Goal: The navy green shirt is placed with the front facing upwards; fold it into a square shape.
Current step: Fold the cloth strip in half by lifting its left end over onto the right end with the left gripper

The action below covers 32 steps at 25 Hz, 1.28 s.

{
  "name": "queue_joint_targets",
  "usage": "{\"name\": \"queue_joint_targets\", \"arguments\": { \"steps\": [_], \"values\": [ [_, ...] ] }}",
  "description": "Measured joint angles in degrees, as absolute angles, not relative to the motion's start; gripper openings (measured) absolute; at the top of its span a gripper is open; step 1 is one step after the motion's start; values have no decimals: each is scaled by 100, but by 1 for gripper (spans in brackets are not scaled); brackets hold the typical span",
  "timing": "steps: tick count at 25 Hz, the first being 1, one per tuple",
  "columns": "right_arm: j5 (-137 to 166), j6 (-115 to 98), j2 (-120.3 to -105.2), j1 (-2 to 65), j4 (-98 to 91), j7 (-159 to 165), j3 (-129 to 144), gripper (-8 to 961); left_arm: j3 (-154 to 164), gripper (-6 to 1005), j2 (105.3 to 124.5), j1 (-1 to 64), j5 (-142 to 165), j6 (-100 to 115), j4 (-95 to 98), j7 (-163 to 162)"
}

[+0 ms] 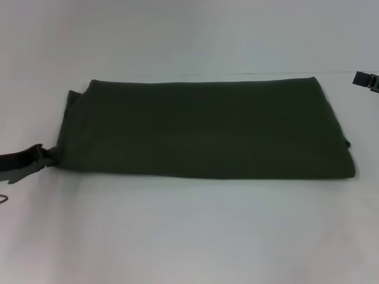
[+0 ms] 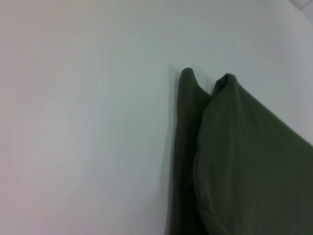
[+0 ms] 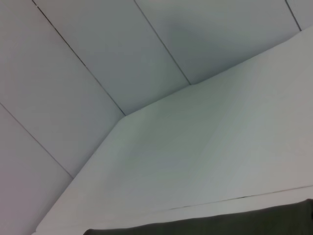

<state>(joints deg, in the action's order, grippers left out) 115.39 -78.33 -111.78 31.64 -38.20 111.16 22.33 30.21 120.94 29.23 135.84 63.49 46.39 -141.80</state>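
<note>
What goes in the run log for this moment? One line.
shirt: folded wide rectangle, plain side up | left gripper: at its near-left corner | right gripper: far right, clear

The navy green shirt lies folded across the middle of the surface. The left gripper touches its near left corner; the right gripper sits apart, beyond its far right corner.
</note>
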Motion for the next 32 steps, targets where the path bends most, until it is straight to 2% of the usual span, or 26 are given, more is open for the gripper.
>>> {"name": "queue_joint_targets", "arguments": {
  "steps": [3,12,19,32],
  "values": [
    [11510,-7830,-11207,3167,-3803,11105,2232,899,3007,12,12126,2717,13371,6412,4761,-14125],
    [11420,-7749,-11419,3203,-3781,11060,2288,899,2336,24,12170,2337,13150,6677,4939,-13725],
    [11417,-7670,-11643,3332,-3722,11031,2294,899,1242,33,12018,2089,13183,7049,5017,-13149],
    [11422,-7322,-11695,3696,-3297,10893,2472,900,654,51,11846,1598,13180,7217,5605,-13068]
  ]
}}
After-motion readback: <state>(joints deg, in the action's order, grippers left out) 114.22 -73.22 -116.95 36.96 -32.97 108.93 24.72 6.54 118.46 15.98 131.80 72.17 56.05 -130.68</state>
